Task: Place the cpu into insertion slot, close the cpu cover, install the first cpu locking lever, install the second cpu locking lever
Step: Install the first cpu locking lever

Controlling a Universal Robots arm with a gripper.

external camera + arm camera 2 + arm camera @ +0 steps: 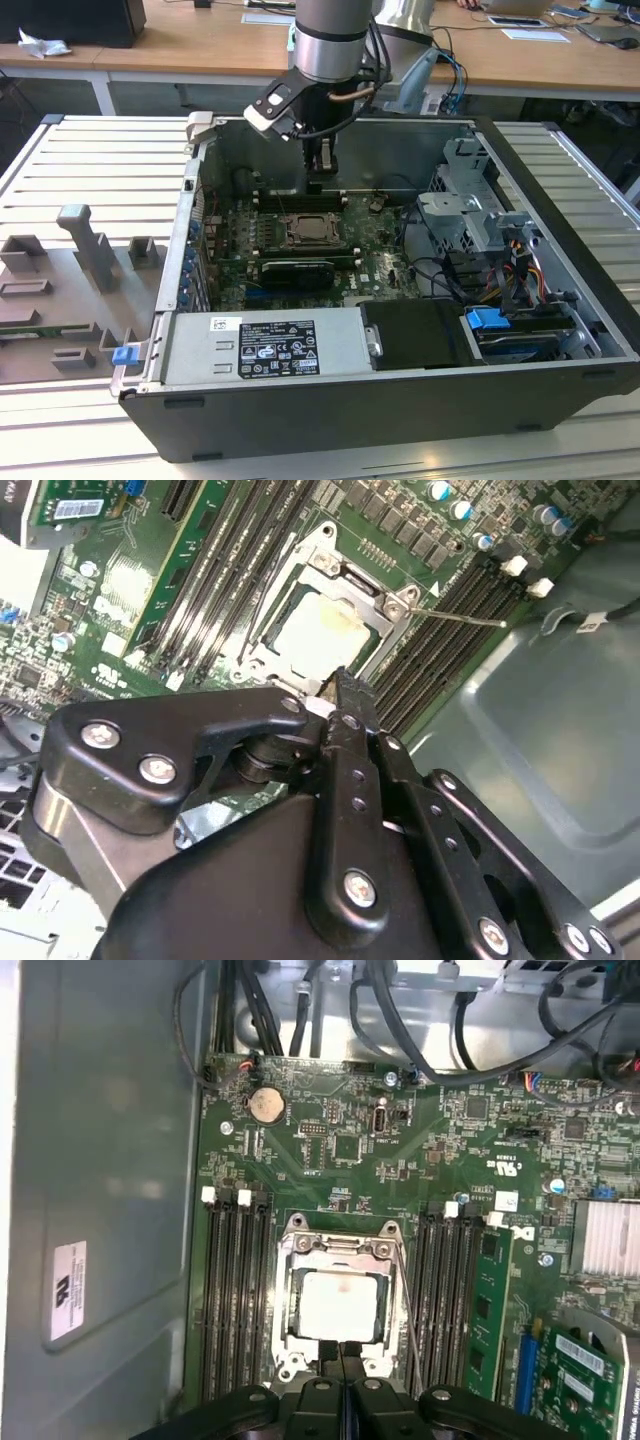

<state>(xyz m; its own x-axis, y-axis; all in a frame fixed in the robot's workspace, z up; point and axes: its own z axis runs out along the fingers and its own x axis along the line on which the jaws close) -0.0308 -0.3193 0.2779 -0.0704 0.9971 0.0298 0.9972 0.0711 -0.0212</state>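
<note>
In the exterior view the cpu (310, 232), seated in the insertion slot (292, 222), lies close at six o'clock from your gripper (320, 180); jaws look pressed together, holding nothing.

Soft, even light comes from overhead in the exterior view. The pale ribbed metal tabletop (90, 160) is bright, nearly washed out, while the inside of the open dark grey computer case (300, 420) sits dimmer. In the first wrist view the case's grey sheet-metal wall (110, 1160) carries a broad hazy sheen. The pale silvery-beige square cpu (340, 1305) glares almost white there, its surface detail lost. In the second wrist view the cpu (320, 630) shines the same way, with a faint warm tint. My black gripper (340, 675) looms dark, small highlights on its screw heads, and the green circuit board (120, 590) just under it is brightly lit.
</note>
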